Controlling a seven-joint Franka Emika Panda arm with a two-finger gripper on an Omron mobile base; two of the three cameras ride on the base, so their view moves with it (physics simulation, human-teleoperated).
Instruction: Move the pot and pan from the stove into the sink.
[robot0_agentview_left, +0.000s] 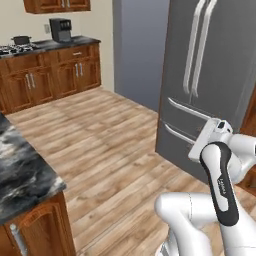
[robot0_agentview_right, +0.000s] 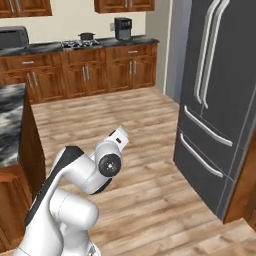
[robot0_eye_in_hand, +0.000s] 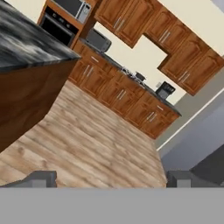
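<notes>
**Ana:** Closest to the left base camera was the robot's white arm, folded up in front of a tall grey fridge. What of the pot?

**Ben:** It sat far off, a small dark pot on the stove at the back counter, with a black coffee maker further along that counter. A marbled counter corner stood near the camera, well apart from the stove. I could not make out the pan there.

**Ana:** And from the right base camera?

**Ben:** The arm's elbow came first again, then bare wood floor. The pot stood upright on the stove, beside the coffee maker. Whether anything was inside it was too small to tell.

**Ana:** The hand camera?

**Ben:** The gripper showed its two tips spread wide at the bottom, holding nothing. The view was tilted; the stove was a speck on the far counter, a microwave further along.

**Ana:** How would the pot handle?

**Ben:** Rigid metal, likely heavy, and smooth on the wall, I'd judge. Best taken by the rim or a loop handle, and kept level. The base needed to drive across the room first.
</notes>
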